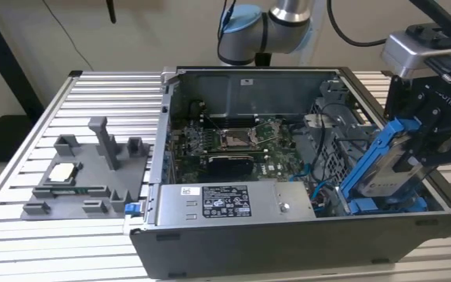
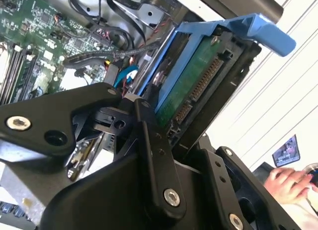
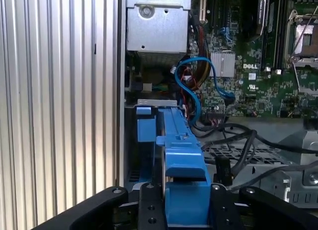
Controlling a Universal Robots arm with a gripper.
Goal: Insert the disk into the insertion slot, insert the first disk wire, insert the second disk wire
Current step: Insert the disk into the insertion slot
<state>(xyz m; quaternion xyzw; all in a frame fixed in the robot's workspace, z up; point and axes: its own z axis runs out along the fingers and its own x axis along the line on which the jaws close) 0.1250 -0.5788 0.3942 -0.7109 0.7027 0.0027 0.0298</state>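
Blue-framed disk (image 1: 384, 167) is gripped by gripper (image 1: 421, 155), jaws closed on its carrier, tilted, lower end at insertion slot (image 1: 390, 205), exterior view's right. Probably best: line up w/ rails, slide straight, avoid blue cable (image 3: 191, 91).

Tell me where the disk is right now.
At the exterior view's right, the disk is held tilted by the gripper, its lower end at the insertion slot inside the computer case, right of the power-supply box.

Both wrist views close on disk (image 2: 195, 86) (image 3: 182, 155)
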